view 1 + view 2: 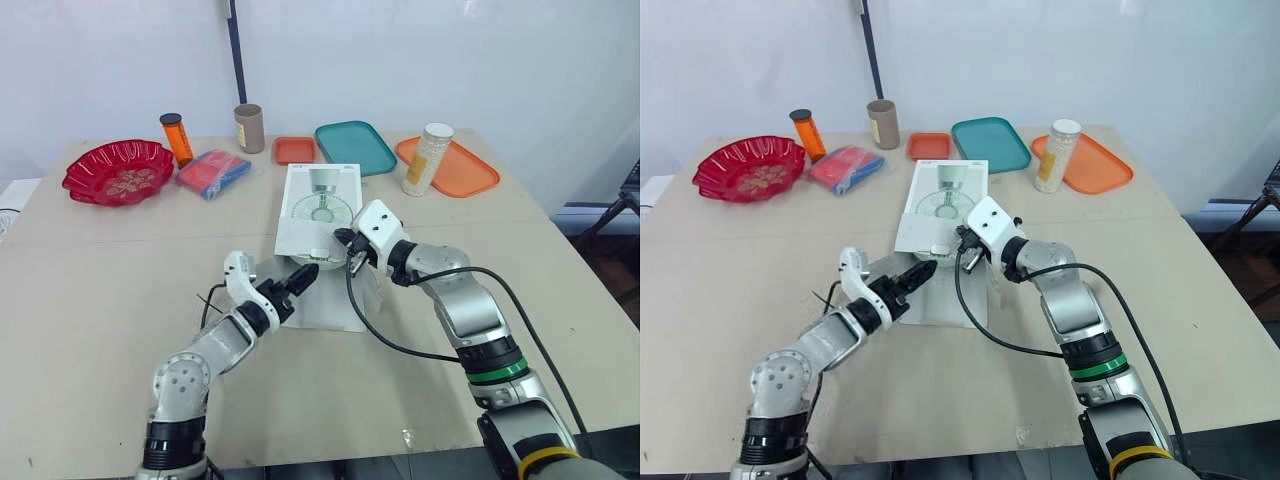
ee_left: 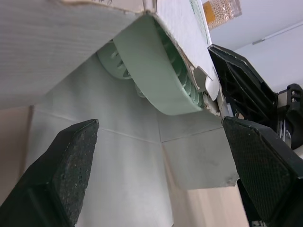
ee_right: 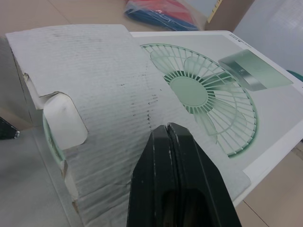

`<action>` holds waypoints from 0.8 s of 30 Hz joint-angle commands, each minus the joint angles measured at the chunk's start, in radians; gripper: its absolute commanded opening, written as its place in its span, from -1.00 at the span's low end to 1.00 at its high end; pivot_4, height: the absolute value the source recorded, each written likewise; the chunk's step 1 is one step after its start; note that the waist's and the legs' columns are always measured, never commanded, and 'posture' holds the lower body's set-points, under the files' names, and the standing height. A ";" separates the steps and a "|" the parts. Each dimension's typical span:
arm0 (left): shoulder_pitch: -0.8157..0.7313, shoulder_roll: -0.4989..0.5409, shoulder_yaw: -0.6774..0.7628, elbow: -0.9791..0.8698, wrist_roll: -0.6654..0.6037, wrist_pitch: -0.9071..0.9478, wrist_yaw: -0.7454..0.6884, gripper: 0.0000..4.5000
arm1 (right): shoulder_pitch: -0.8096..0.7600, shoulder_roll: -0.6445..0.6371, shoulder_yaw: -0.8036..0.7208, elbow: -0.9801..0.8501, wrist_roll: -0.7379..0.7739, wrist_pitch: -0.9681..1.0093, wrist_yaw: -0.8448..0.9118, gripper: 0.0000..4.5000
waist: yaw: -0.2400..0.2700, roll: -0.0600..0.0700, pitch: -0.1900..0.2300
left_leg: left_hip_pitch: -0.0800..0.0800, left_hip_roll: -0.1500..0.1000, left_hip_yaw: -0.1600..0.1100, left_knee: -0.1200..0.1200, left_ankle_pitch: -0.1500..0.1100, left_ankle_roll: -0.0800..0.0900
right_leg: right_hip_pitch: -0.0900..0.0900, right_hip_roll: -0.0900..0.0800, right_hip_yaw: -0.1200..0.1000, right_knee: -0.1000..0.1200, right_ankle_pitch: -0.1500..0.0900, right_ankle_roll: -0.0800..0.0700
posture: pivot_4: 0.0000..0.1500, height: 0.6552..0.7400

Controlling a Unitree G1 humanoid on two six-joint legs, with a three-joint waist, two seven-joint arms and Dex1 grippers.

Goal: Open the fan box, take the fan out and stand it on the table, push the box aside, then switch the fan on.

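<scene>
Fan box open at its near end, both grippers at the opening

Tan table (image 1: pixel 100 290) seen from the robot's head. The fan box (image 1: pixel 318 205), white with a picture of a green fan on top, lies flat near the middle of the table. Its near end faces the robot and is open. A bottom flap (image 1: pixel 335 305) is folded down flat onto the table.

The left gripper (image 1: pixel 303 276) sits low at the left of the opening, its two black fingers (image 2: pixel 61 175) spread wide apart and pointing into the box. Its wrist view shows the pale green fan (image 2: pixel 156 71) inside, its rim at the mouth of the box.

The right gripper (image 1: pixel 347 245) is at the right of the opening, above the box's near edge. Its fingers (image 3: pixel 175 179) are pressed together over the grey inner side of a raised top flap (image 3: pixel 109 94). Whether they touch that flap is hard to tell.

Along the far side of the table are a red bowl (image 1: pixel 118 172), an orange bottle (image 1: pixel 177 138), a blue and red packet (image 1: pixel 213 172), a brown cup (image 1: pixel 249 128), a small orange tray (image 1: pixel 295 150), a teal tray (image 1: pixel 355 147), and a tall jar (image 1: pixel 428 159) standing in front of a large orange tray (image 1: pixel 465 170).
</scene>
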State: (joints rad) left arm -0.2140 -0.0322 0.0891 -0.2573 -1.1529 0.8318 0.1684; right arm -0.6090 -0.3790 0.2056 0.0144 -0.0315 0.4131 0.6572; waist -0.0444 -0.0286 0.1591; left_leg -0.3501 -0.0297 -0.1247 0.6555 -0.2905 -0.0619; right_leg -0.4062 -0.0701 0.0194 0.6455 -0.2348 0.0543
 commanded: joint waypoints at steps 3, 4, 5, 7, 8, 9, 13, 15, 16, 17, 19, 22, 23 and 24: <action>-0.037 -0.037 0.000 0.056 0.071 -0.075 -0.064 0.96 | 0.018 0.005 0.055 0.017 -0.009 0.035 0.033 -1.00 | 0.000 0.000 0.000 | 0.000 0.000 0.000 0.000 0.000 0.000 | 0.000 0.000 0.000 0.000 0.000 0.000 | 1.00 1.00; -0.039 -0.041 0.001 0.058 0.079 -0.083 -0.072 0.96 | 0.018 0.005 0.055 0.015 -0.009 0.037 0.033 -1.00 | 0.000 0.000 0.000 | 0.000 0.000 0.000 0.000 0.000 0.000 | 0.000 0.000 0.000 0.000 0.000 0.000 | 1.00 1.00; -0.042 -0.041 -0.002 0.062 0.094 -0.091 -0.083 0.96 | 0.018 0.005 0.056 0.014 -0.009 0.037 0.034 -1.00 | 0.000 0.000 0.000 | 0.000 0.000 0.000 0.000 0.000 0.000 | 0.000 0.000 0.000 0.000 0.000 0.000 | 1.00 1.00; -0.045 -0.049 -0.004 0.070 0.111 -0.106 -0.098 0.96 | 0.017 0.005 0.057 0.015 -0.010 0.038 0.035 -1.00 | 0.000 0.000 0.000 | 0.000 0.000 0.000 0.000 0.000 0.000 | 0.000 0.000 0.000 0.000 0.000 0.000 | 1.00 1.00; -0.045 -0.057 -0.003 0.073 0.115 -0.114 -0.104 0.96 | 0.016 0.005 0.057 0.015 -0.010 0.038 0.036 -1.00 | 0.000 0.000 0.000 | 0.000 0.000 0.000 0.000 0.000 0.000 | 0.000 0.000 0.000 0.000 0.000 0.000 | 1.00 1.00; -0.045 -0.066 -0.002 0.078 0.117 -0.119 -0.107 0.96 | 0.015 0.005 0.057 0.017 -0.011 0.038 0.036 -1.00 | 0.000 0.000 0.000 | 0.000 0.000 0.000 0.000 0.000 0.000 | 0.000 0.000 0.000 0.000 0.000 0.000 | 1.00 1.00; -0.041 -0.083 -0.008 0.093 0.136 -0.142 -0.139 0.96 | 0.015 0.005 0.057 0.016 -0.012 0.040 0.037 -1.00 | 0.000 0.000 0.000 | 0.000 0.001 0.000 0.000 0.000 0.000 | 0.000 0.001 0.000 -0.001 0.000 0.000 | 1.00 1.00; -0.036 -0.094 -0.007 0.113 0.137 -0.149 -0.154 0.96 | 0.014 0.006 0.056 0.017 -0.013 0.040 0.038 -1.00 | 0.000 0.000 0.000 | 0.000 0.001 0.000 0.000 0.000 0.000 | 0.000 0.001 0.000 -0.001 0.000 0.000 | 1.00 1.00; -0.035 -0.096 -0.011 0.123 0.145 -0.155 -0.163 0.96 | 0.014 0.007 0.056 0.017 -0.014 0.040 0.039 -1.00 | 0.000 0.000 0.000 | 0.000 0.001 0.000 0.000 0.000 0.000 | 0.000 0.001 0.000 -0.001 0.000 0.000 | 1.00 1.00; -0.033 -0.098 -0.014 0.128 0.150 -0.159 -0.169 0.96 | 0.016 0.007 0.056 0.014 -0.015 0.040 0.039 -1.00 | 0.000 0.000 0.000 | 0.000 0.001 0.000 0.000 0.000 0.000 | 0.000 0.001 0.000 -0.001 0.000 0.000 | 1.00 1.00; -0.028 -0.100 -0.021 0.131 0.161 -0.162 -0.170 0.96 | 0.017 0.008 0.056 0.012 -0.015 0.042 0.040 -1.00 | 0.000 0.000 0.000 | 0.000 0.001 0.000 0.000 0.000 0.000 | 0.000 0.001 0.000 -0.001 0.000 0.000 | 1.00 1.00; -0.012 -0.101 -0.020 0.121 0.160 -0.156 -0.163 0.96 | 0.018 0.010 0.056 0.012 -0.016 0.042 0.040 -1.00 | 0.000 0.000 0.000 | 0.000 0.001 0.000 0.000 0.000 0.001 | 0.000 0.001 0.000 -0.001 0.000 0.000 | 1.00 1.00; -0.007 -0.101 -0.019 0.118 0.159 -0.154 -0.160 0.96 | 0.017 0.010 0.056 0.013 -0.016 0.041 0.040 -1.00 | 0.000 0.000 0.000 | 0.000 0.001 0.000 0.000 0.000 0.001 | 0.000 0.001 0.000 -0.001 0.000 0.000 | 1.00 1.00; -0.005 -0.100 -0.019 0.117 0.159 -0.153 -0.159 0.96 | 0.016 0.011 0.056 0.014 -0.016 0.041 0.040 -1.00 | 0.000 0.000 0.000 | 0.000 0.001 0.000 0.000 0.000 0.001 | 0.000 0.001 0.000 -0.001 0.000 0.000 | 1.00 1.00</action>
State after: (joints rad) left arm -0.2419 -0.0856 0.0794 -0.1214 -0.9963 0.6828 0.0126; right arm -0.6150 -0.3778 0.2080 0.0060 -0.0453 0.4294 0.6699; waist -0.0446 -0.0285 0.1591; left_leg -0.3503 -0.0286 -0.1246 0.6553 -0.2909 -0.0611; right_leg -0.4063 -0.0692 0.0194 0.6449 -0.2348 0.0544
